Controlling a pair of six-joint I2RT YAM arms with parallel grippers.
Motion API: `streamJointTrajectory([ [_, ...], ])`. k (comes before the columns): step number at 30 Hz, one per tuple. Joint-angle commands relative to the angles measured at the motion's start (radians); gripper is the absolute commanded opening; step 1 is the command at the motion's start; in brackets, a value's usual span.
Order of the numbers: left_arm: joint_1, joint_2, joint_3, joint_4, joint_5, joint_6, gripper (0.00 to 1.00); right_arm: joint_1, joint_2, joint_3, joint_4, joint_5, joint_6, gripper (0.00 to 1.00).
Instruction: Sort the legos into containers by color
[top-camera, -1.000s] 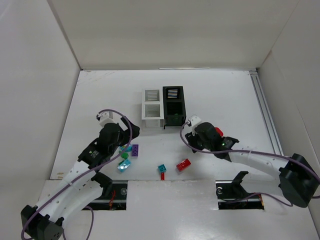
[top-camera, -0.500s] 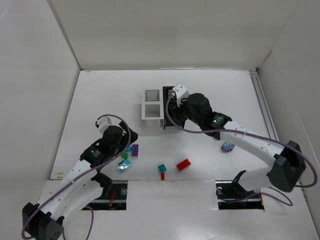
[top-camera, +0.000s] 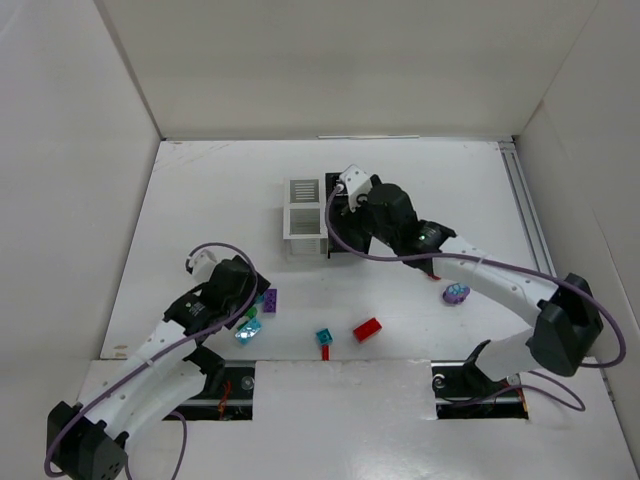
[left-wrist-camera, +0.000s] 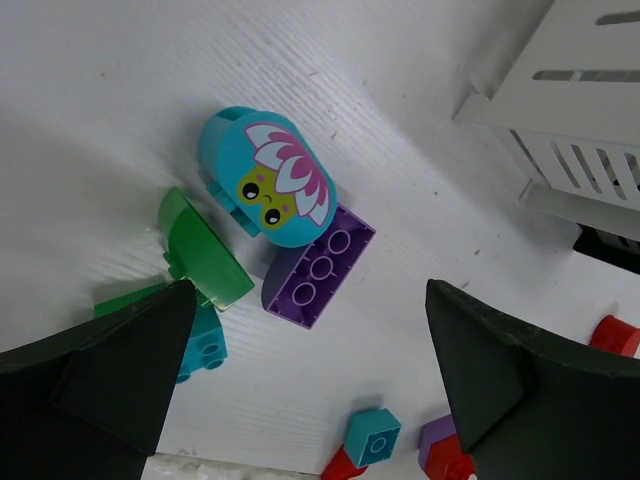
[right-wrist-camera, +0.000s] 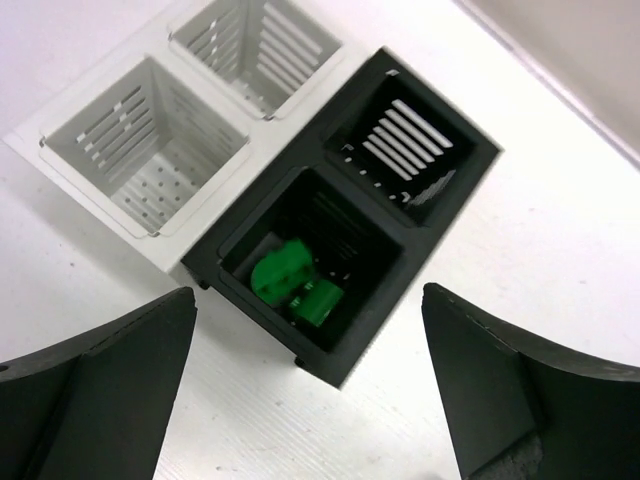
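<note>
My right gripper (right-wrist-camera: 308, 295) (top-camera: 352, 212) hangs open above the near compartment of the black container (right-wrist-camera: 400, 262) (top-camera: 338, 248), nothing between its fingers. Two green legos (right-wrist-camera: 295, 285) lie in that compartment. The white container (right-wrist-camera: 150, 150) (top-camera: 303, 215) beside it shows no legos. My left gripper (left-wrist-camera: 310, 300) (top-camera: 255, 308) is open over a cluster of legos: a purple brick (left-wrist-camera: 320, 268) (top-camera: 270, 300), a teal rounded piece with a flower face (left-wrist-camera: 268, 180), a green piece (left-wrist-camera: 205, 250) and a teal brick (left-wrist-camera: 205, 345) (top-camera: 247, 330).
A teal cube (top-camera: 324, 337) (left-wrist-camera: 372, 437) and a red brick (top-camera: 367, 329) lie near the front edge. A purple rounded piece (top-camera: 456, 294) sits under my right forearm. White walls close in the table on three sides.
My right gripper swung from the table's middle to above the black container and opened. My left gripper shifted slightly nearer, over the cluster of legos.
</note>
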Motion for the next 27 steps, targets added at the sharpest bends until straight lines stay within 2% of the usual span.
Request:
streamJointTrajectory([
  [1, -0.005, -0.022, -0.013, -0.046, -0.022, -0.101, 0.97, 0.002, -0.091, -0.023, 0.039, 0.067, 0.005, 0.99],
  [3, -0.005, -0.022, -0.013, -0.055, -0.013, -0.113, 0.87, 0.002, -0.126, -0.056, 0.039, 0.088, 0.005, 0.99],
  [4, -0.005, -0.022, -0.013, -0.055, 0.001, -0.127, 0.76, 0.002, -0.136, -0.066, 0.039, 0.088, 0.005, 0.99],
  [9, -0.005, 0.016, -0.013, -0.077, 0.012, -0.186, 0.60, 0.002, -0.188, -0.116, -0.036, 0.107, 0.027, 0.99],
  [15, -0.005, 0.146, 0.028, -0.097, 0.023, -0.226, 0.57, -0.018, -0.223, -0.182, -0.067, 0.107, 0.049, 0.99],
  [18, -0.005, 0.205, 0.049, -0.117, 0.003, -0.260, 0.53, -0.039, -0.223, -0.207, -0.067, 0.072, 0.060, 0.99],
  [22, -0.005, 0.228, 0.071, -0.140, -0.030, -0.289, 0.45, -0.073, -0.203, -0.227, -0.055, 0.016, 0.060, 0.99],
  [27, -0.005, 0.219, 0.053, -0.126, -0.059, -0.309, 0.43, -0.104, -0.169, -0.227, -0.055, -0.045, 0.049, 0.99],
])
